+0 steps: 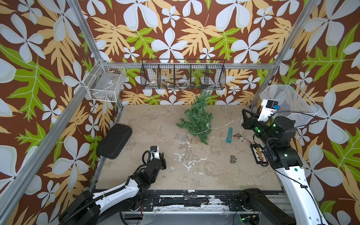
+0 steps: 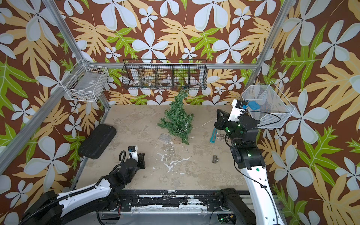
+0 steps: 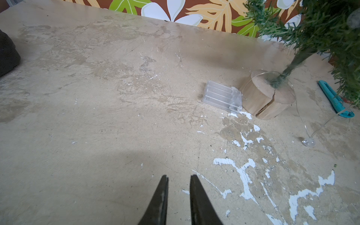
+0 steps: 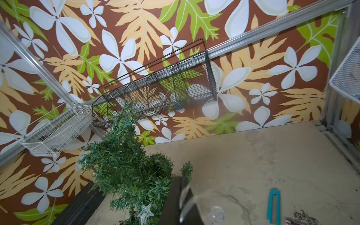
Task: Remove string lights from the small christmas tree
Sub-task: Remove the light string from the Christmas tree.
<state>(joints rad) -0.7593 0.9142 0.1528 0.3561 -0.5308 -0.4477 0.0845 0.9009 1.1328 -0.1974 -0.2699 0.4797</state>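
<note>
The small christmas tree (image 1: 196, 118) (image 2: 178, 120) stands upright at the back middle of the table on its round wooden base (image 3: 266, 95). The string lights' clear box (image 3: 222, 97) (image 1: 181, 137) lies against the base. A thin wire loops round the base to a bulb (image 3: 308, 141) on the table. Another strand (image 1: 224, 124) runs from the tree's right side to my right gripper (image 1: 243, 121) (image 4: 182, 180), which is shut on it, with a clear bulb (image 4: 215, 214) hanging close by. My left gripper (image 1: 164, 161) (image 3: 179, 176) hovers in front of the tree, slightly open and holding nothing.
A teal tool (image 1: 229, 134), a loose bulb with debris (image 1: 241, 138), a metal fitting (image 1: 233, 159) and a black tray of small parts (image 1: 258, 153) lie at the right. A black case (image 1: 115, 141) is at the left edge. Wire baskets (image 1: 183, 75) hang on the walls.
</note>
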